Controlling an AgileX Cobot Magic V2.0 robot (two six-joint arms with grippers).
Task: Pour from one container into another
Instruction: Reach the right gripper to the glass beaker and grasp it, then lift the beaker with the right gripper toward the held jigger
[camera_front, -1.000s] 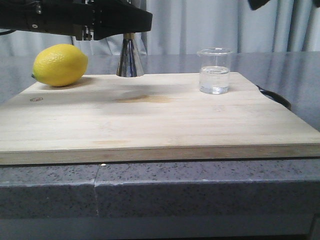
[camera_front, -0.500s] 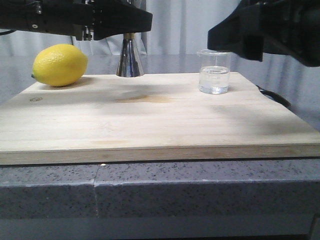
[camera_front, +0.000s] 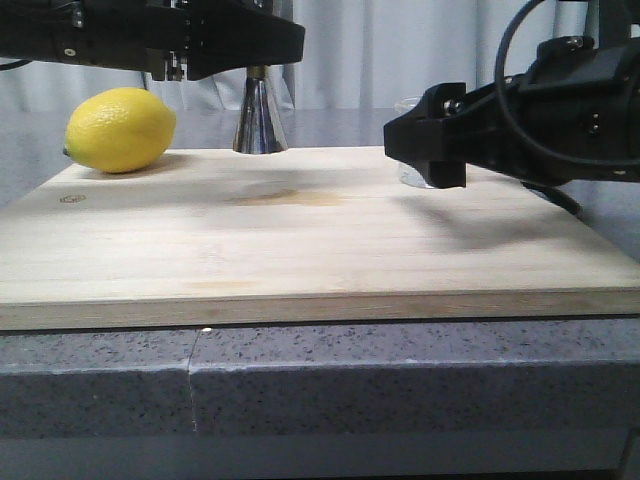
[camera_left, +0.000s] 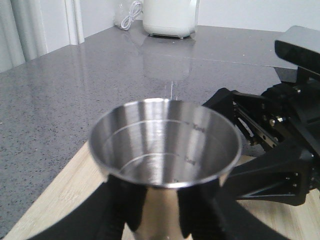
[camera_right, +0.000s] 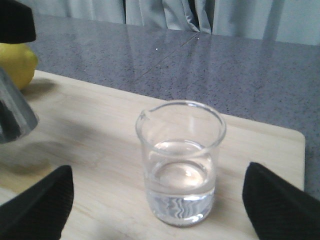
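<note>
The steel jigger (camera_front: 260, 122) is in the air above the wooden board (camera_front: 300, 240); my left gripper (camera_front: 258, 70) is shut on its narrow waist. From the left wrist, its open cup (camera_left: 165, 145) looks empty, with a black finger (camera_left: 122, 205) on either side. The glass beaker (camera_right: 180, 160), part full of clear liquid, stands upright on the board's right rear. My right gripper (camera_right: 159, 210) is open, one finger (camera_right: 37, 205) on each side of the beaker, apart from the glass. In the front view the right gripper (camera_front: 430, 145) covers all but parts of the beaker's rim (camera_front: 407, 102) and base.
A yellow lemon (camera_front: 120, 130) lies at the board's left rear corner, next to the jigger. The board rests on a grey speckled counter (camera_front: 400, 380). A white appliance (camera_left: 170, 17) stands far off on the counter. Grey curtains hang behind.
My right arm came down from the upper right and now stands in front of the beaker, its fingers either side. The left arm and jigger have not moved.
</note>
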